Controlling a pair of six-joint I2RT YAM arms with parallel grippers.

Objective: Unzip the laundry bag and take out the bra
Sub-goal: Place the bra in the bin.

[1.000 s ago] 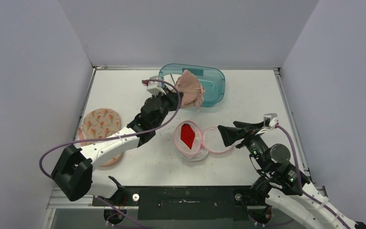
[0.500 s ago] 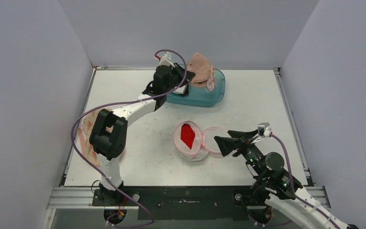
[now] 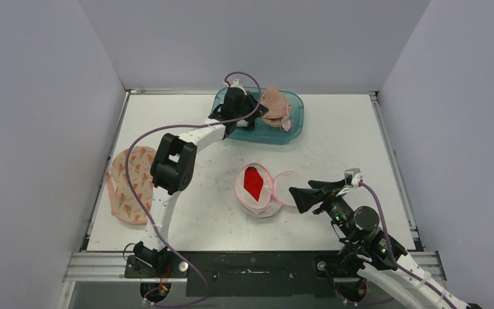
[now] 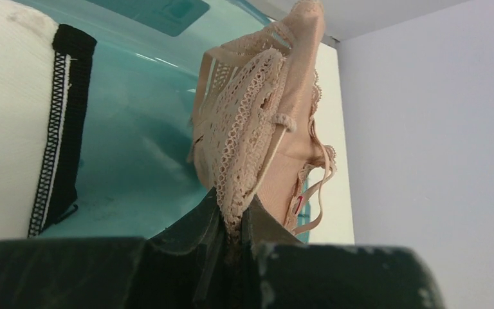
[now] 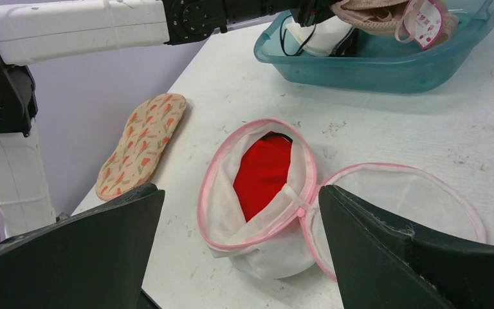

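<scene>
Left pincer [image 4: 235, 226] clenched on the beige lace bra [image 4: 257, 129], its scalloped cup over the translucent teal plastic tub [image 4: 141, 129]. Right pincer [image 5: 241, 193] splayed wide, holding nothing, near the round white mesh laundry bag [image 5: 273, 251], pink-trimmed and unzipped on the desk [image 5: 424, 141], with red cloth [image 5: 264, 170] inside.

We see a beige lace bra [image 4: 257, 129], a translucent teal basin [image 5: 386, 67], a white cloth [image 4: 6, 96] edged in black trim, a white mesh laundry bag [image 5: 276, 251] piped in pink, a red garment [image 5: 264, 170], a tan pad [image 5: 143, 143] patterned with orange flowers, and a white worktop [image 3: 347, 141].
</scene>
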